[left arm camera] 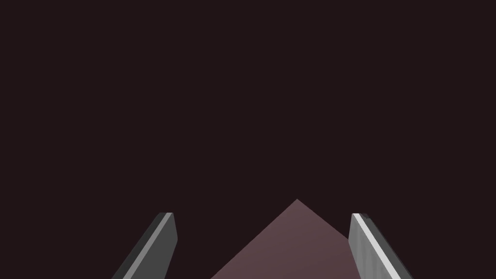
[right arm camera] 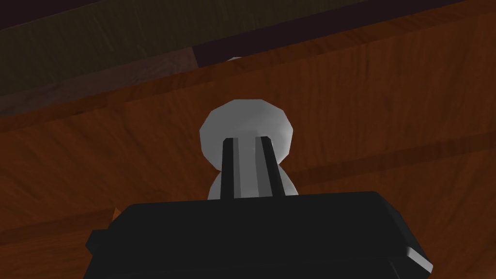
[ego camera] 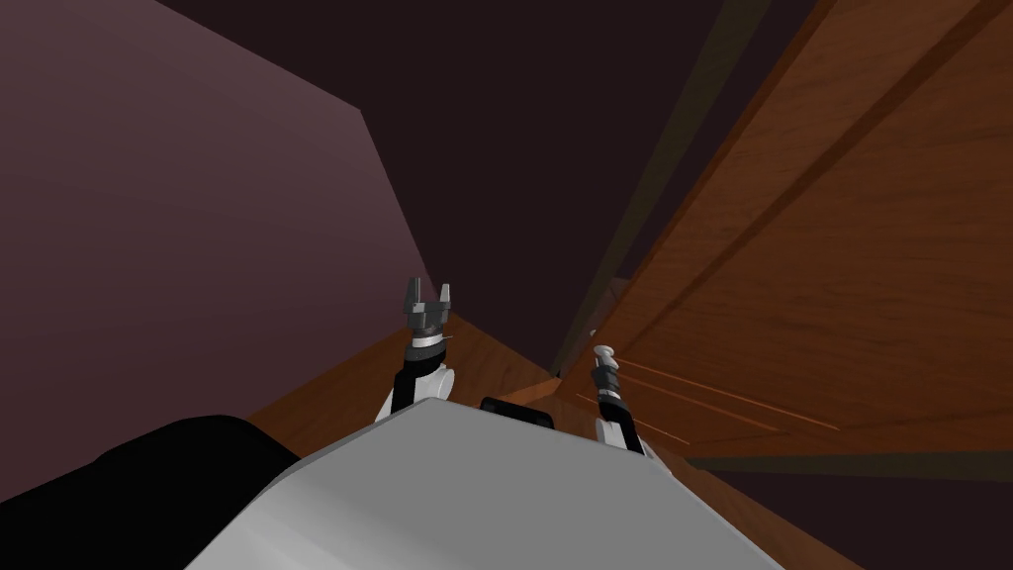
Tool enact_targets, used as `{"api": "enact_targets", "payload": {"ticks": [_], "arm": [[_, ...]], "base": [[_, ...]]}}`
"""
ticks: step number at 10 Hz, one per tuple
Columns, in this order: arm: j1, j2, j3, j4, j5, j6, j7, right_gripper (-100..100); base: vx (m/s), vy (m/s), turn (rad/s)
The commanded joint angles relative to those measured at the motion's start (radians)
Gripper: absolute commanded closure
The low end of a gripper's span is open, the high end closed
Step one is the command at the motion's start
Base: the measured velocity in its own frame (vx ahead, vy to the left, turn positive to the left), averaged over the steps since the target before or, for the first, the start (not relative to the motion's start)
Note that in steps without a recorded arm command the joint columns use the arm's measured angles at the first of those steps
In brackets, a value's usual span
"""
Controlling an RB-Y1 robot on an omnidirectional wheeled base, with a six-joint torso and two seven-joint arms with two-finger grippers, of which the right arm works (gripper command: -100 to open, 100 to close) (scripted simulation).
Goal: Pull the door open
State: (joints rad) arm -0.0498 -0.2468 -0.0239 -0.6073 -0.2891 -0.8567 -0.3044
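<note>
**Right gripper [right arm camera: 246,141] clamped on the pale round knob [right arm camera: 247,118] of the brown wooden door [right arm camera: 368,92].** The two thin fingers [right arm camera: 227,164] stand close together and pinch the narrow neck behind the knob's head, which sits just beyond their tips. In the head view the door rises as a broad panelled slab on the robot's right. The knob sits low on it, near its free edge and close to a dull olive frame strip [ego camera: 686,119]. Whether the door has left the frame cannot be told for certain. The left gripper [ego camera: 427,295] hangs well apart from the door, in front of a purple wall [ego camera: 178,228], its fingers spread wide and holding nothing. The step in hand, as judged, is the pull itself. To do it well, the grasp should be firm on the neck, so that the head acts as a stop against slipping off. The hand should be drawn back along an arc about the hinges, since a straight pull would twist the fingers on the knob and might pry them loose. The wrist should turn with the door, so that the fingers meet its face squarely. The body should give way backward to leave room for the swinging edge, and the left arm is best held out of that path.
</note>
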Motion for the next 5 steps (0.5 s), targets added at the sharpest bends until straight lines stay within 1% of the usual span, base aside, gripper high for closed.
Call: {"api": "enact_targets", "payload": {"ticks": [1,2,3,4,5], "arm": [[0.010,-0.013,-0.006,0.005,-0.012,0.011,-0.039,100],[0.010,-0.013,-0.006,0.005,-0.012,0.011,-0.039,100],[0.008,-0.016,-0.001,0.007,-0.022,0.011,-0.081,100],[0.006,-0.018,0.003,0.008,-0.033,0.010,-0.107,100],[0.009,-0.004,0.013,-0.031,-0.036,0.010,-0.113,-100]], "base": [[-0.027,-0.018,0.043],[-0.015,-0.004,-0.006],[-0.028,-0.013,0.046],[-0.042,-0.020,0.092],[-0.059,-0.009,0.089]]}}
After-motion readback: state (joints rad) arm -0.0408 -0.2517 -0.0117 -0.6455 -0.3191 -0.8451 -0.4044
